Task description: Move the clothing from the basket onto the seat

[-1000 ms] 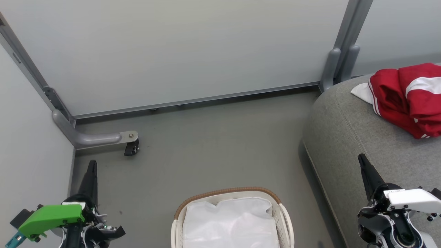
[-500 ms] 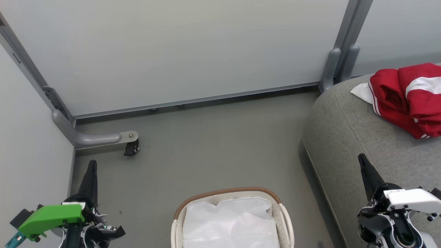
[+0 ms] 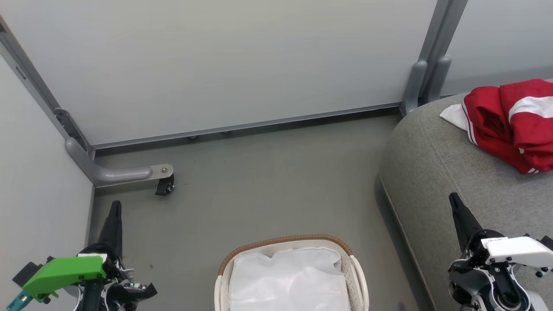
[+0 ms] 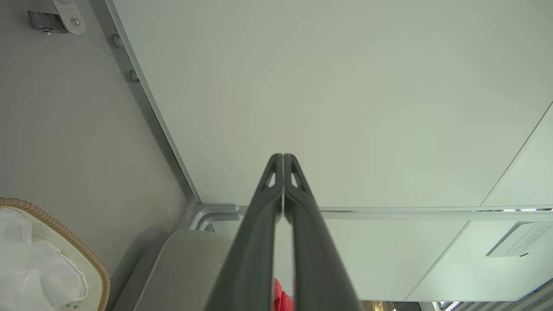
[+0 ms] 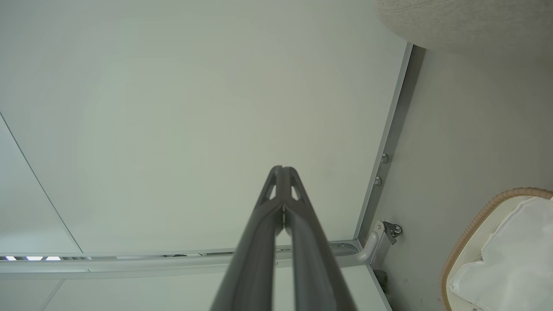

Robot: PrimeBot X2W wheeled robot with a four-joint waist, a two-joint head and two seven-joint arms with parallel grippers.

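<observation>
**Both grippers empty; clothing on the seat, basket down to its liner**

The left gripper (image 3: 115, 208), at 8 o'clock in the head view, has its two dark fingers pressed together tip to tip with nothing between them. The left wrist view shows the tips meeting. The right gripper (image 3: 453, 199), at 4 o'clock, is closed the same way and carries nothing. It is seen against the near part of the grey seat (image 3: 436, 172).

Between the two, at 6 o'clock, the basket (image 3: 285, 240) stands on the floor. Only its white liner (image 3: 289, 276) is visible inside. The clothing (image 3: 514, 125) lies at 2 o'clock on the seat, well apart from both grippers. It is a red heap with a broad white band, thin white stripes and a white flap at its left.

As I judge it, the carrying is finished. The next move calls for no grasp, at most a look into the basket with the arms kept clear.

The basket's near half is cut off by the bottom edge, and the crumpled liner could cover something. The heap and the seat both run off the right edge, so where one garment ends and the other begins is hard to tell.
</observation>
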